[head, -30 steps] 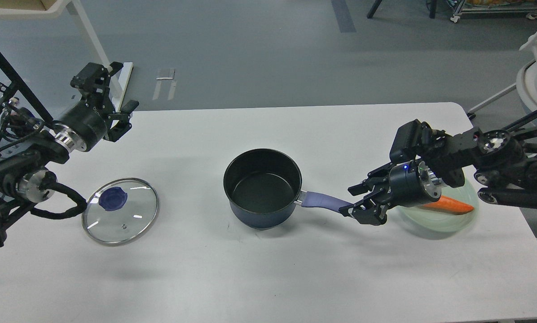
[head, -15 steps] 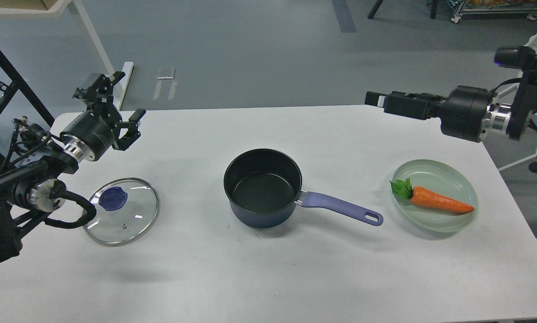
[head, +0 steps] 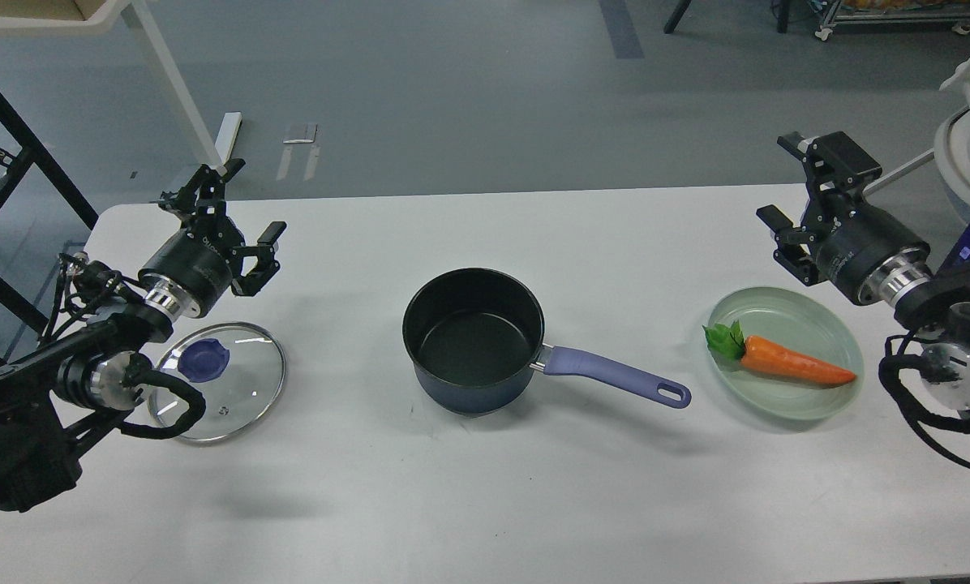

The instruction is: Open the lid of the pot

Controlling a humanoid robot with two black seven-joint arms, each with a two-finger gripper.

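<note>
The left gripper (head: pixel 238 203) is hanging with its fingers spread and nothing between them, above the table (head: pixel 485 503) at about 1 o'clock from the glass lid (head: pixel 238 389). The lid is lying flat on the table, well apart from the pot (head: pixel 473 341), at the pot's 9 o'clock. The right gripper (head: pixel 785 182) is also gaping, empty, at 12 o'clock from the plate (head: pixel 809 312) bearing a carrot (head: pixel 793 363).

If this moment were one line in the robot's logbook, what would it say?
pot: open, empty | glass lid: off, flat on table | left gripper: open, empty | right gripper: open, empty | carrot: on plate
</note>
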